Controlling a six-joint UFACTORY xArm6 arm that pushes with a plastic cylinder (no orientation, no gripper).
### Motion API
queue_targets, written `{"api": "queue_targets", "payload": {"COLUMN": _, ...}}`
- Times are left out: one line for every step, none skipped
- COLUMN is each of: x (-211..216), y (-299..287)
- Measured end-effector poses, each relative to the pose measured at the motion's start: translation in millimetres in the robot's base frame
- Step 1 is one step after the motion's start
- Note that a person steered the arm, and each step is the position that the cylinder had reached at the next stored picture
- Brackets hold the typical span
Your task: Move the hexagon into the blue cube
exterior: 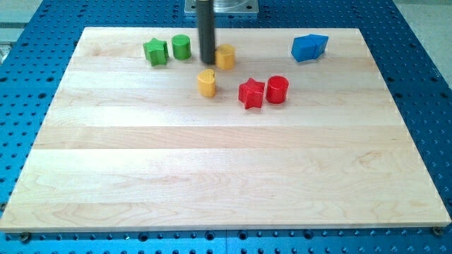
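A yellow hexagon sits near the view's top, at the middle of the wooden board. My tip stands right against the hexagon's left side. The blue cube lies at the view's top right, well apart from the hexagon, with bare board between them.
A green star and a green cylinder sit left of my tip. A yellow heart-shaped block lies just below the tip. A red star and a red cylinder sit below and right of the hexagon.
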State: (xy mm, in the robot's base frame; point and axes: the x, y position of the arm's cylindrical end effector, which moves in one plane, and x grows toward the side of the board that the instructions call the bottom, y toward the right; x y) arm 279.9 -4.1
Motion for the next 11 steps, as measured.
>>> {"api": "queue_targets", "payload": {"x": -5, "y": 47}}
{"api": "queue_targets", "payload": {"x": -3, "y": 52}}
{"api": "queue_targets", "payload": {"x": 22, "y": 17}}
{"api": "queue_targets", "payload": {"x": 41, "y": 16}}
{"api": "queue_targets", "payload": {"x": 42, "y": 60}}
{"api": "queue_targets", "payload": {"x": 40, "y": 86}}
{"api": "queue_targets", "payload": {"x": -7, "y": 97}}
{"api": "queue_targets", "payload": {"x": -22, "y": 83}}
{"api": "queue_targets", "payload": {"x": -32, "y": 69}}
{"api": "queue_targets", "payload": {"x": -46, "y": 90}}
{"api": "queue_targets", "payload": {"x": -37, "y": 110}}
